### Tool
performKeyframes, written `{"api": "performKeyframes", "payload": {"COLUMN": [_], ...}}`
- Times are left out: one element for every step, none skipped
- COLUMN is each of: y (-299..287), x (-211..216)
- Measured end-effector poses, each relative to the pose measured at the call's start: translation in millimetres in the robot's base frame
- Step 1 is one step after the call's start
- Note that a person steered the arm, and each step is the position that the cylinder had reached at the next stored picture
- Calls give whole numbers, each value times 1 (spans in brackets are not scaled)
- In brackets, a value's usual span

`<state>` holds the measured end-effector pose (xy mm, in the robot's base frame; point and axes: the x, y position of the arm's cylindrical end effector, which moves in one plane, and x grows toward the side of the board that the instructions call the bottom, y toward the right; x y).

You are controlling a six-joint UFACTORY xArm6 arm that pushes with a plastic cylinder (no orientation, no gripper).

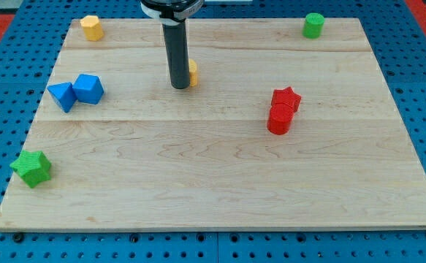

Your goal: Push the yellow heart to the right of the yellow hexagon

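The yellow hexagon sits near the board's top left corner. The yellow heart lies in the upper middle of the board, mostly hidden behind my rod; only its right edge shows. My tip rests on the board touching the heart's left side. The heart is well to the right of the hexagon and lower in the view.
A blue triangle and a blue cube-like block touch at the left. A green star lies at the lower left edge. A red star and red cylinder touch at centre right. A green cylinder stands at top right.
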<state>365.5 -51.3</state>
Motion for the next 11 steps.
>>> {"api": "performKeyframes", "payload": {"y": [25, 15, -17, 7, 26, -4, -52, -64, -83, -123, -132], "x": [-2, -32, -64, -67, -81, -95, -112, -116, -124, -126, -123]}}
